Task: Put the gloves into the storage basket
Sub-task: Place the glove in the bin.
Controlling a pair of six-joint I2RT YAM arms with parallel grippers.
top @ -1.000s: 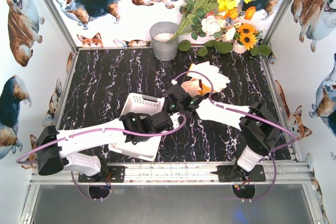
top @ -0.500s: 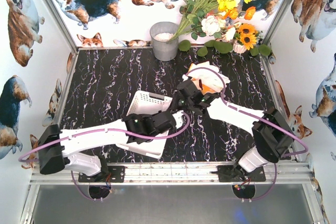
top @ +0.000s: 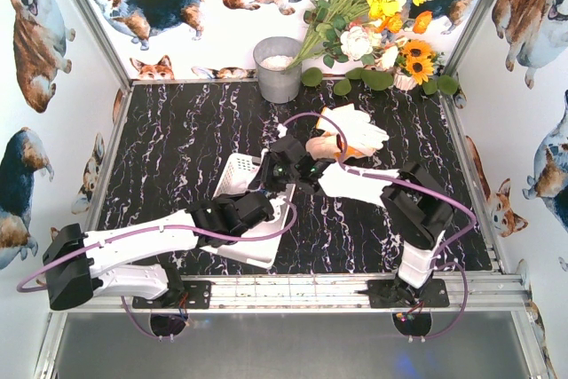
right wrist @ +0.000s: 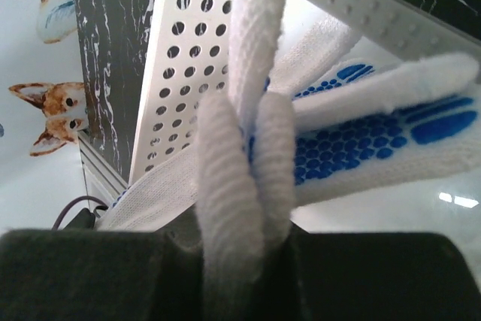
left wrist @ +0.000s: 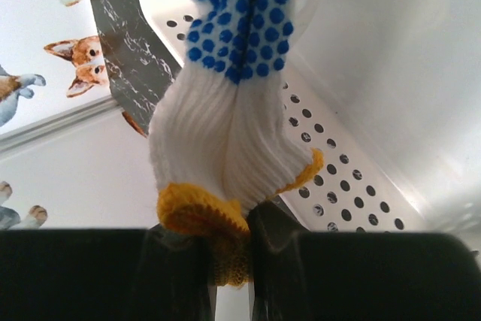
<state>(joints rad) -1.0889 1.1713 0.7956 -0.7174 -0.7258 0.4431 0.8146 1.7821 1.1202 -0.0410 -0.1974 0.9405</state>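
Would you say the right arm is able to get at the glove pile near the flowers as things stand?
Probably not yet: the right gripper is shut on a glove over the basket. The pile lies near its wrist, and the way there looks free.

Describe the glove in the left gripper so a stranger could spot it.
Find the white basket at mid-table. There the left gripper pinches a white, blue-dotted glove. Only this one is gripped by a yellow-trimmed cuff.
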